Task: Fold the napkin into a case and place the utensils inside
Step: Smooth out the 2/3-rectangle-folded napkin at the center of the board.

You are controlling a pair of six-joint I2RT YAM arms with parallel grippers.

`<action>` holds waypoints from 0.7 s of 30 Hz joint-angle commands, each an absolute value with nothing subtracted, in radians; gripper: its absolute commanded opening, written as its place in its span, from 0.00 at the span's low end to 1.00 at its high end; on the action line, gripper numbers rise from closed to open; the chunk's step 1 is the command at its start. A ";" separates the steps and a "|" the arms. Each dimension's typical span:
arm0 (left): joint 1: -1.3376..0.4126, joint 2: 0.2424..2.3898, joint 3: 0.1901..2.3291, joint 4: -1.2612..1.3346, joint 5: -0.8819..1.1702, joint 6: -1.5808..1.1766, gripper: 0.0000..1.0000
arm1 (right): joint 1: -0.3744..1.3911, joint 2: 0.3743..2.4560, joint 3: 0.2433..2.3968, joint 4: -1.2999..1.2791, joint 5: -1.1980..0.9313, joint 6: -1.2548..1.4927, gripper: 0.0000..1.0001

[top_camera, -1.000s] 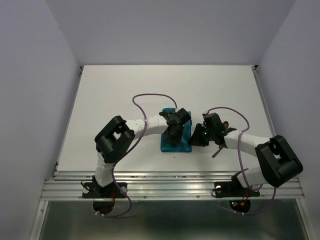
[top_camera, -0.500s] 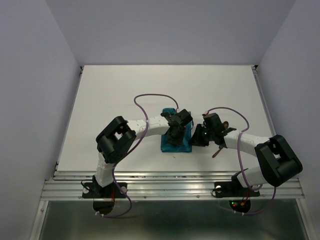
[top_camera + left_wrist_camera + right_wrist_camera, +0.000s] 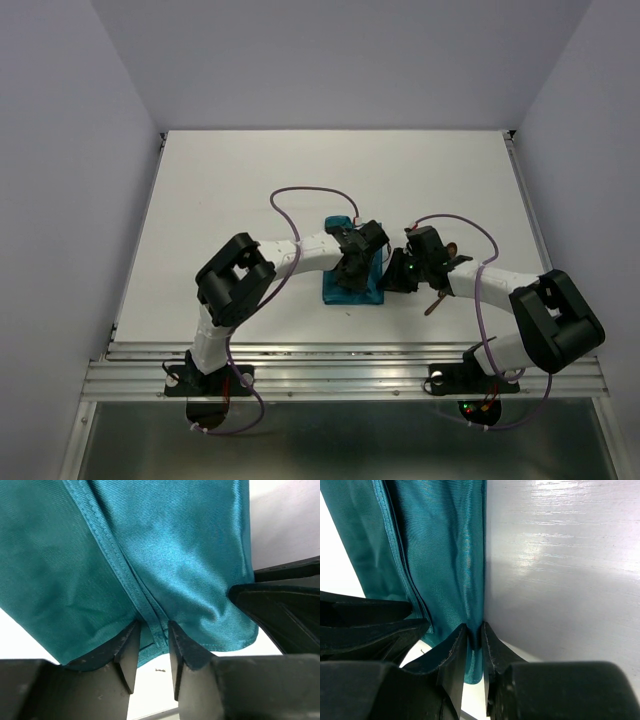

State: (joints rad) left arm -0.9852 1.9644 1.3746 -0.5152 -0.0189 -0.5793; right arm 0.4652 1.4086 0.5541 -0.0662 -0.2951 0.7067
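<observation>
A teal napkin [image 3: 366, 288], folded narrow, lies at the middle of the worktop [image 3: 230, 180]. The left hand [image 3: 151, 630] is part open over its hemmed seam; the right hand [image 3: 474, 636] pinches its right edge. Best to move both evenly, keeping layers aligned.

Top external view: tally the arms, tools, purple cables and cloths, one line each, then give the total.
Arms: 2, left arm and right arm
Tools: 2, left tool and right tool, only the right one pinching the cloth
Purple cables: 2, left cable and right cable
Cloths: 1, teal napkin
Total: 7
</observation>
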 commanded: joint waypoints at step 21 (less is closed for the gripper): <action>-1.008 1.990 1.420 -0.574 -0.095 -0.595 0.22 | 0.466 1.411 0.545 -0.060 -0.281 0.698 0.21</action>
State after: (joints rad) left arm -0.9993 1.9793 1.3941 -0.5499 -0.0853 -0.5896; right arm 0.4652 1.4086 0.5541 -0.0669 -0.2920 0.7067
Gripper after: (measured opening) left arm 0.200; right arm 0.211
